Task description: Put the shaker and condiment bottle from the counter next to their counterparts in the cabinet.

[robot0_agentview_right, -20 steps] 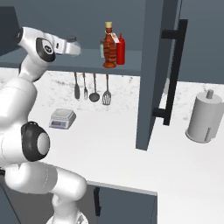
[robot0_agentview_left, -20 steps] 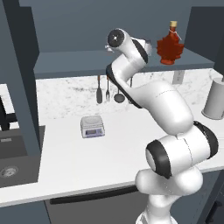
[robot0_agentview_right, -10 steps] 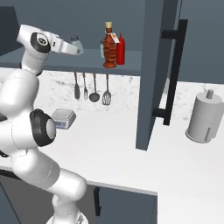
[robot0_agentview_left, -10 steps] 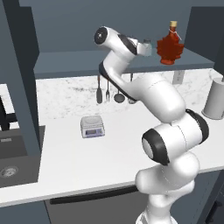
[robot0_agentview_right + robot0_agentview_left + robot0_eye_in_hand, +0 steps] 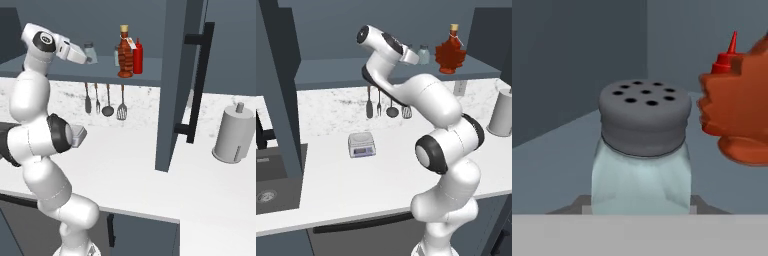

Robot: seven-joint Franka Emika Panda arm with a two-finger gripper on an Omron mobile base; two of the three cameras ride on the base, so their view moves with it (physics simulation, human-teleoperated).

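Flat, even rendered light, moderately bright; no clear source. Counter [image 5: 331,185] white, free of glare. Soft shadow under cabinet [image 5: 331,75] shelf, upper half of both base views; interior dim. Soft highlights on arm [image 5: 431,100]. Edges slightly soft, low resolution. Hand view: shaker [image 5: 643,150] close, mildly blurred, lower centre.

Translucent pale glass shaker [image 5: 641,175] with matt grey perforated cap, glossy red-brown condiment bottle [image 5: 738,115], matt slate cabinet [image 5: 572,60].
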